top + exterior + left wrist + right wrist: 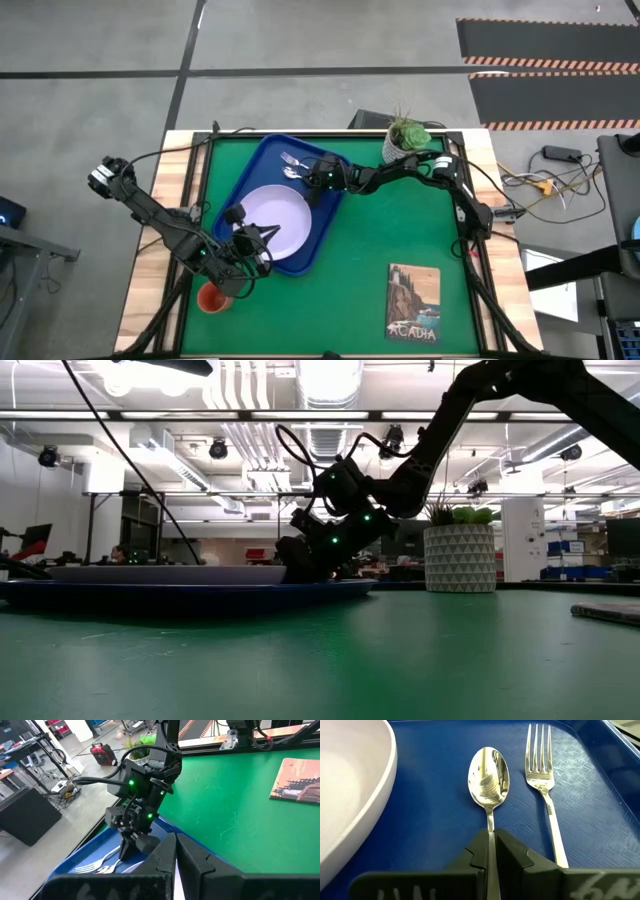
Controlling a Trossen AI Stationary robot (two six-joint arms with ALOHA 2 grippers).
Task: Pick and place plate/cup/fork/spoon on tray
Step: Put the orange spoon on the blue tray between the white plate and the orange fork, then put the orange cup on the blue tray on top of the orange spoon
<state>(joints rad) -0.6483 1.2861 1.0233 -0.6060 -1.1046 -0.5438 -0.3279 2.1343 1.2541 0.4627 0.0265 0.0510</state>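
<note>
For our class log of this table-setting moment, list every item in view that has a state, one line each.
plate: on the tray, empty.
spoon: flat on the tray, handle between the right gripper's fingers.
fork: flat on the tray beside the spoon.
cup: on the mat, off the tray.
tray: holds plate, spoon, fork.
right gripper: shut on spoon.
left gripper: shut, empty.

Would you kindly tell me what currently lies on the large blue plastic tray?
The blue tray holds the pale round plate, the metal spoon and fork. The right gripper covers the spoon's handle; the orange cup sits outside.

Mirror-polished metal spoon [489,775] and fork [542,770] lie on textured blue plastic tray [435,815].
</note>
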